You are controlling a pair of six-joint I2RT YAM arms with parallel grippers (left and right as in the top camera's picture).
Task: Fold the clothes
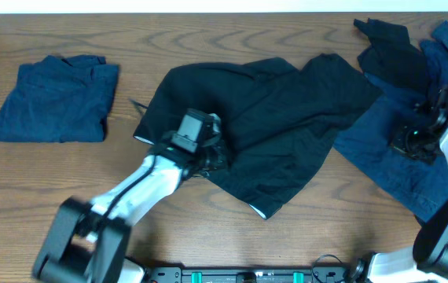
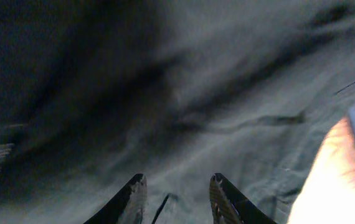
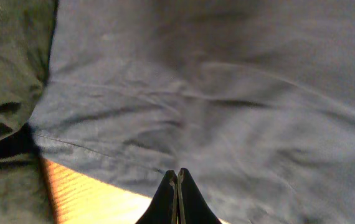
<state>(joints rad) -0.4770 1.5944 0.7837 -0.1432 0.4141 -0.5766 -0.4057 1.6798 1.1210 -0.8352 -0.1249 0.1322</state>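
Left gripper (image 2: 179,177): released, fingers parted low over black cloth, nothing clearly caught between them. Its white arm (image 1: 141,185) reaches in from the lower left.

Folded blue garment (image 1: 55,98): a neat rectangle at the far left of the wooden table (image 1: 208,31), well apart from the other clothes.

Black shorts (image 1: 287,118): centre of the table, spread loose and creased, with a pale inner edge showing at the bottom corner. The left gripper sits over their left part.

Blue garment (image 1: 377,161): unfolded, just right of the shorts and touching them.

Black piece (image 1: 393,43): crumpled, upper right, lying against the blue heap.

Right gripper (image 3: 177,173): clenched, tips pressed together over the blue garment near its edge, bare table beside it. Whether cloth is pinched cannot be told.
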